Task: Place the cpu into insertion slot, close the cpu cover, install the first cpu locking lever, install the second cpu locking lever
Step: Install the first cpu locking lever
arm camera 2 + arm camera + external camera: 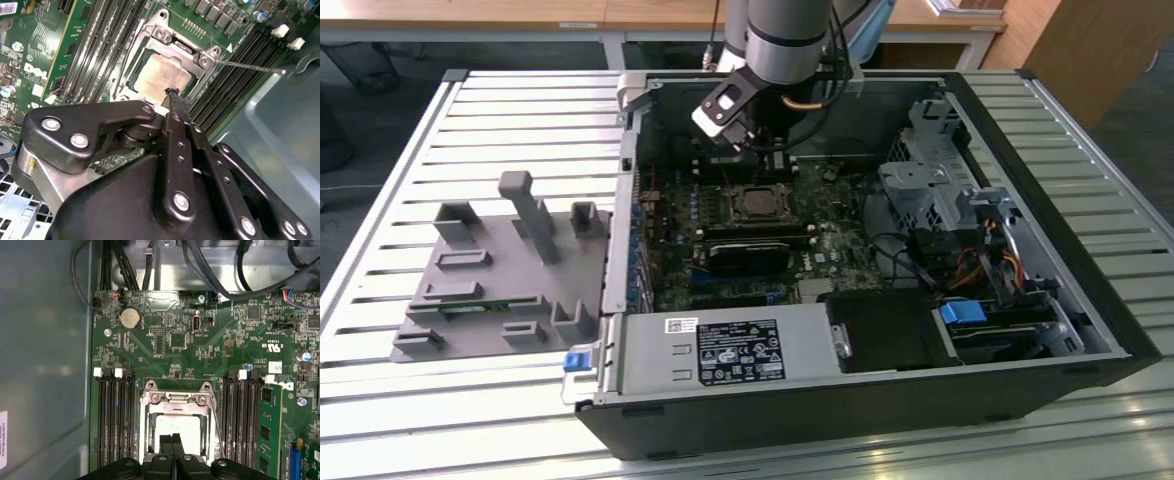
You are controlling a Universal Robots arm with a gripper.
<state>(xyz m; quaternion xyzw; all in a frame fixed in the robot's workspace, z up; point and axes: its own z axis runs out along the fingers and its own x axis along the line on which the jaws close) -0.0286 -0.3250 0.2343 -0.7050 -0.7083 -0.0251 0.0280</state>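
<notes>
Closer, both wrist views show claw (172,441) over cpu (179,426).

Black jaws pressed together over cpu (161,75), cpu cover (170,37) down, locking lever (250,65) jutting out

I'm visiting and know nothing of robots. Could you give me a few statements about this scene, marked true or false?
1. The cpu lies in the insertion slot. True.
2. The gripper is wide open. False: it is shut.
3. The cpu cover lies flat, framing the cpu. True.
4. The grey tray sits inside the computer case. False: it lies beside it on the slatted table, at the exterior view's left.
5. The gripper is inside the case, over the cpu. True.
</notes>
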